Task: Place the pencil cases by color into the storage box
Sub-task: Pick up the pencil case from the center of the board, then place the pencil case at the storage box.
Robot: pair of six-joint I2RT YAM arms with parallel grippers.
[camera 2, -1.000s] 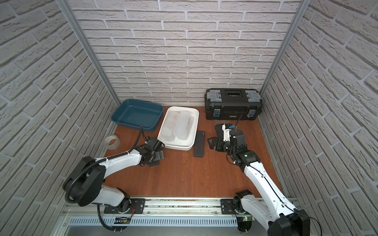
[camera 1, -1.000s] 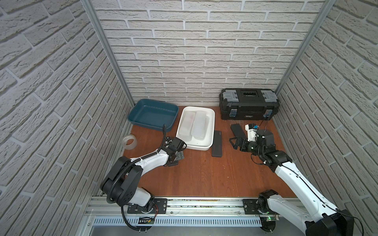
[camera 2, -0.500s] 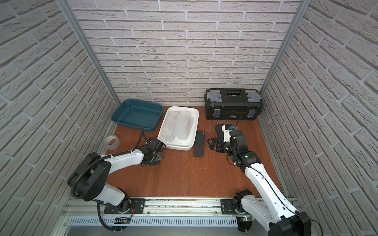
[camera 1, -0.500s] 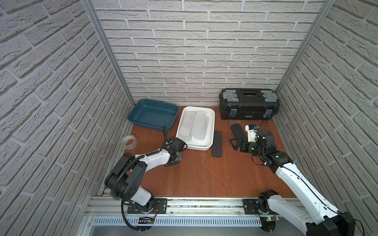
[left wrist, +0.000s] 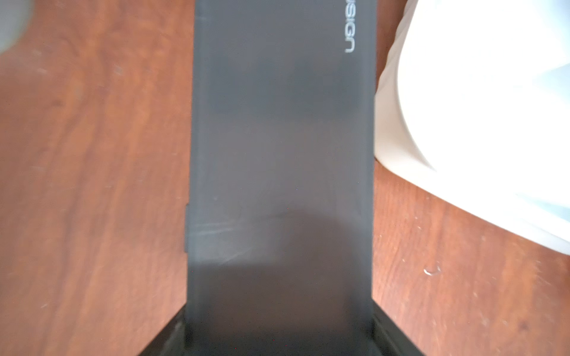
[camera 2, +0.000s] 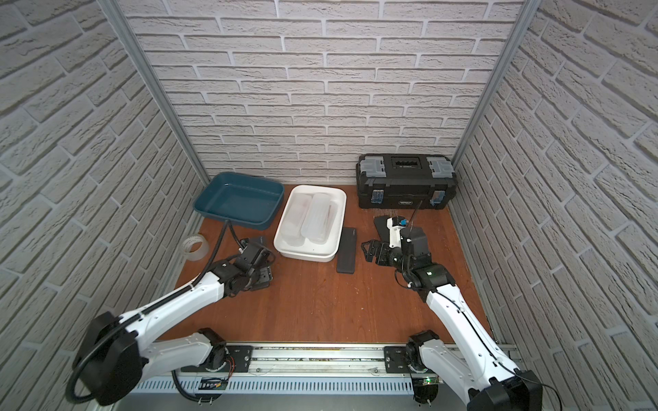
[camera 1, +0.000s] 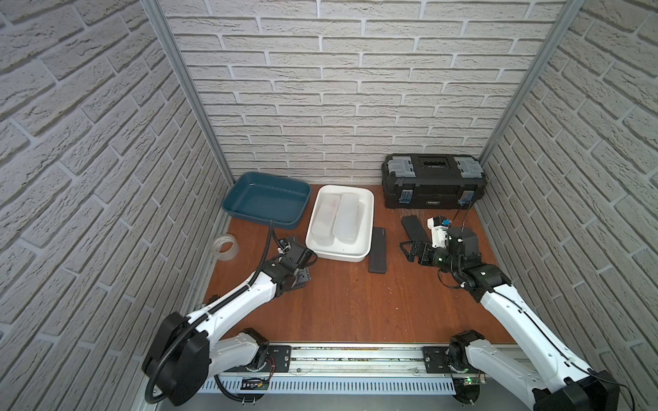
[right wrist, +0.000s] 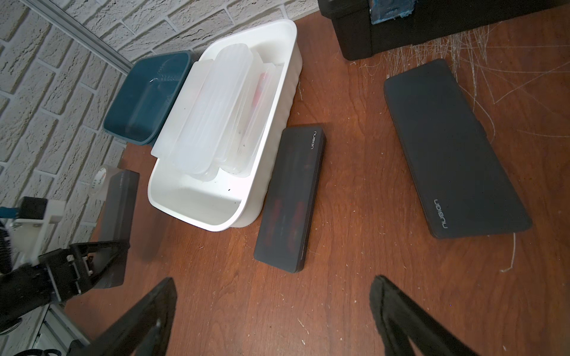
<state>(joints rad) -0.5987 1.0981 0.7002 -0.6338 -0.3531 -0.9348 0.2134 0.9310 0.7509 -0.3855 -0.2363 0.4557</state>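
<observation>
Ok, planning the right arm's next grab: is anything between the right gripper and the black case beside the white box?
Nothing visible. In the right wrist view, only bare tabletop separates the open right gripper from the black case beside the white box; the second black case lies off to one side.

1. A first bin [camera 1: 249, 216] sits far left on the table [camera 1: 356, 302]; a second bin [camera 1: 338, 255] just right of it holds stacked pencil cases [camera 1: 347, 222].
2. A toolbox [camera 1: 432, 181] sits far right.
3. A middle case [camera 1: 378, 251] lies just right of the second bin, a right case [camera 1: 413, 227] near the toolbox, and a left case [left wrist: 280, 138] left of the second bin's near end.
4. A tape roll [camera 1: 225, 248] sits at the left edge.
</observation>
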